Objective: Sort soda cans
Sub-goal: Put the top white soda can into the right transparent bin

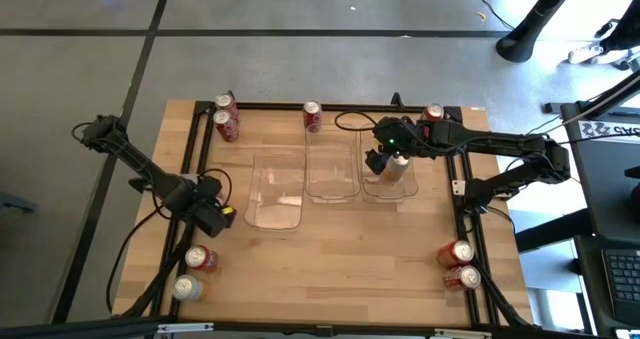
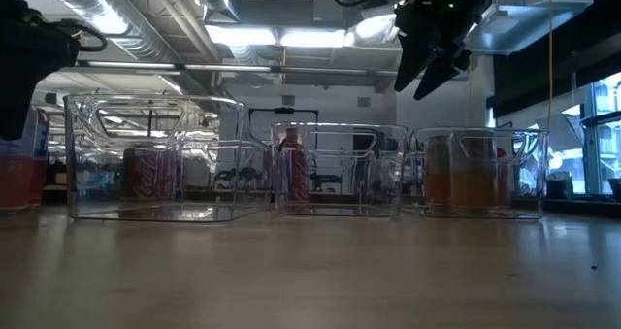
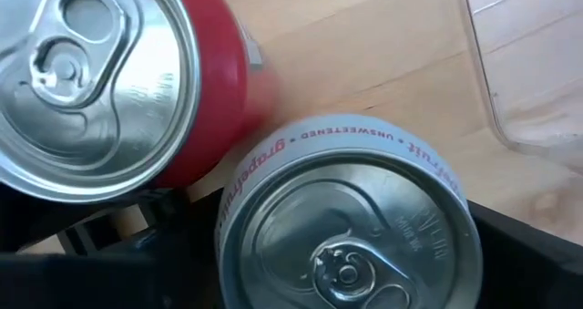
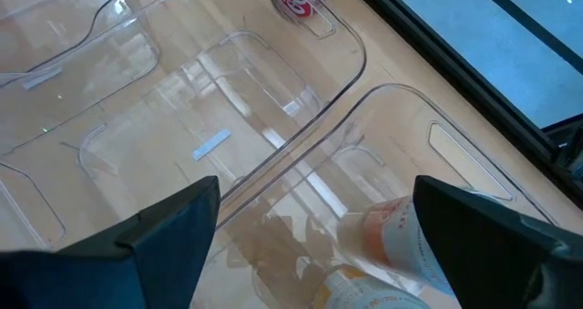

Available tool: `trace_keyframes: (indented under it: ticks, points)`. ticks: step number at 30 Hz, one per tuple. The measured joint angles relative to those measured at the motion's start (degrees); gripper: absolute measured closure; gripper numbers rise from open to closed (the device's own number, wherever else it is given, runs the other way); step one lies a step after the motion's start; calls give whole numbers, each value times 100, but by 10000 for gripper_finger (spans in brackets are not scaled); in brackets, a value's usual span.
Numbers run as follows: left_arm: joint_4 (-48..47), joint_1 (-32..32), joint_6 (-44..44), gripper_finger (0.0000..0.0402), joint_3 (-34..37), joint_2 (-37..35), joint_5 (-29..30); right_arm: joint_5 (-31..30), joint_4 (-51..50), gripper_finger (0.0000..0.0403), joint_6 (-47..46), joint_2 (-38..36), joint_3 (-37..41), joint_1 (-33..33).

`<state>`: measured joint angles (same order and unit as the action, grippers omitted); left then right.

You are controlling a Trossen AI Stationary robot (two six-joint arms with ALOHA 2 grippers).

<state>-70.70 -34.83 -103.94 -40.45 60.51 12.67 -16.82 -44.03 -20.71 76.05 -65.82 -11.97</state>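
Right gripper [image 4: 310,245]: I see jaws wide, empty, above the right tray [image 1: 400,191]; gold can [image 4: 387,241] stands inside, likely just dropped.
Left gripper [image 1: 213,217]: wide, over red can [image 3: 100,81] and grapefruit can [image 3: 351,222] at seven o'clock.

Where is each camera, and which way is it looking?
High view: above the table, looking straight down; both arms show, left hand, right hand.
Low view: at tabletop height, looking across at three clear trays; one arm hangs above.
Left wrist view: looks down on a red can and a pale can.
Right wrist view: past its open fingers into a tray.
Shared: high and right wrist views both show the can in the right tray.
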Motion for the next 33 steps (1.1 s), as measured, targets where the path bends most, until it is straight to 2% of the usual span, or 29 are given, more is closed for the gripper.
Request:
trace_keyframes:
  ticks: [3, 7, 18, 22, 28, 33]
  points:
    - [-9, 0, 109, 110, -17, -11, 1, 0, -38, 40, 2, 0, 0, 0]
    - [-147, 0, 296, 113, -304, -34, -18, 170, -122, 40, 3, -35, 0, -1]
    - [-1267, -3, 1195, 110, -1763, -46, -330, 909, -113, 40, -44, -487, 0, -1]
    - [-1761, 48, 1702, 111, -2453, -50, -49, 1299, -105, 40, -71, -625, 0, 17]
    - [-1451, 415, 2930, 111, -3211, 13, 735, 1445, -40, 40, -344, -710, 0, 555]
    - [-481, 1019, 4481, 111, -3485, 378, 852, 1331, -17, 40, -540, -675, -2, 1137]
